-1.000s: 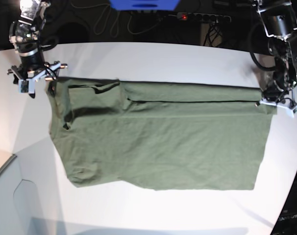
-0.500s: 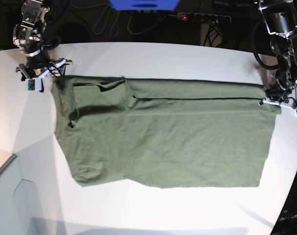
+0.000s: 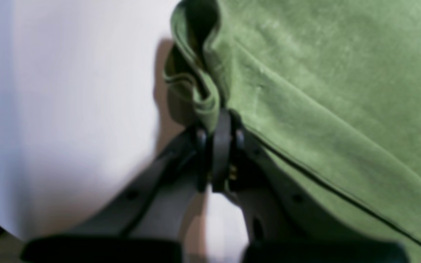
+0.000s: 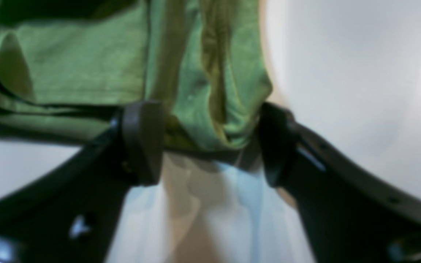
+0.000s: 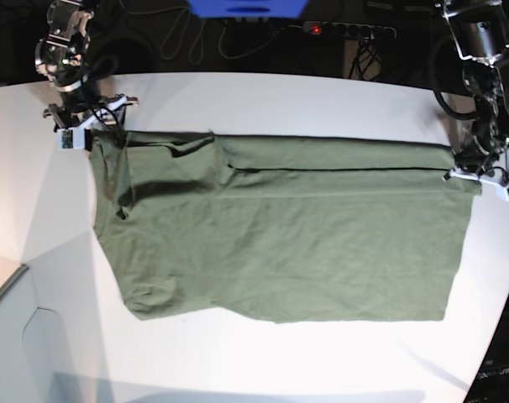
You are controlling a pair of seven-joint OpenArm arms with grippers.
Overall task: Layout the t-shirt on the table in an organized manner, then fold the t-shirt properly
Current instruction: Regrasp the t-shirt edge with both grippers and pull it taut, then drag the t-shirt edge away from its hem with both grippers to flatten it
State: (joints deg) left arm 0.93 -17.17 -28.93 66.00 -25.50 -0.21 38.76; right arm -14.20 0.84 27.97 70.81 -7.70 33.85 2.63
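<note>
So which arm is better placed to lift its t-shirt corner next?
Likely the left. The left fingers are shut on the t-shirt corner, ready to lift. The right fingers stand apart around bunched cloth and must close first.

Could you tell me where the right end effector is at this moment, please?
In the base view the right end effector is at the far left of the table, at the t-shirt's far-left corner; its wrist view shows bunched cloth between its open fingers.

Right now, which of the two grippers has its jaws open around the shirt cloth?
The right gripper: its jaws stand apart around bunched t-shirt. The left gripper is pinched shut on the hem.
</note>
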